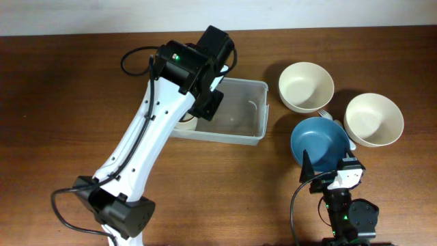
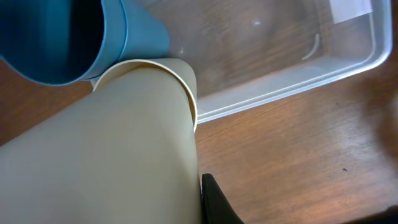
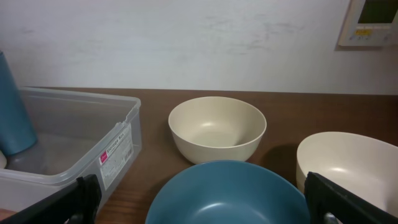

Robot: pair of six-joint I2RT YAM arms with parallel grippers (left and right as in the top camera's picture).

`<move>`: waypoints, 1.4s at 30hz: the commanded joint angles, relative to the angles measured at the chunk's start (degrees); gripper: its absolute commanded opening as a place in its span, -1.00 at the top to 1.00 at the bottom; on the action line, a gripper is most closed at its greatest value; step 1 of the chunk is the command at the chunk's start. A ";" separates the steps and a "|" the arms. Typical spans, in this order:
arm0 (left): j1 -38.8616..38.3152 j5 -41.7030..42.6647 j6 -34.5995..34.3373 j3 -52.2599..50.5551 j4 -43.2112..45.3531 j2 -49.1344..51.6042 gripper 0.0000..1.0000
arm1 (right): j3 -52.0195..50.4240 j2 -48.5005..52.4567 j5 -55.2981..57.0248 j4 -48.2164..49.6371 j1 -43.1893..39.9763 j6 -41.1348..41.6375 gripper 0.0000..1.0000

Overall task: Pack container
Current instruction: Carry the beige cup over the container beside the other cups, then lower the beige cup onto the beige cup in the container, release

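While the left gripper [image 1: 206,106] is clamped, as far as can be judged, on the wall of a cream cup [image 2: 112,155], that cup is held at the container's [image 1: 239,117] left end, presumably to be set into the other cream cup. The container is thus found just ahead of and under the fingers [image 2: 217,202]. Right of the container, the right gripper [image 1: 328,169] is spread wide and empty by the blue bowl [image 1: 319,142].
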 commanded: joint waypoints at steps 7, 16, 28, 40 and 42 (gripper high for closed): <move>0.02 -4.68 0.87 0.00 -0.11 1.66 0.81 | -0.26 -0.50 0.28 -0.31 0.31 0.17 -0.98; 0.02 -4.66 0.87 0.00 -0.13 1.66 0.39 | -0.26 -0.50 0.28 -0.31 0.31 0.17 -0.98; 0.02 -4.63 0.70 0.00 0.31 1.66 0.39 | -0.26 -0.50 0.28 -0.31 0.31 0.17 -0.98; 0.02 -4.39 -2.19 7.21 -0.20 1.62 0.38 | -0.26 -0.50 0.28 -0.31 0.31 0.17 -0.98; 0.02 -4.15 -2.36 9.09 -0.31 1.62 0.37 | -0.26 -0.50 0.28 -0.31 0.31 0.17 -0.98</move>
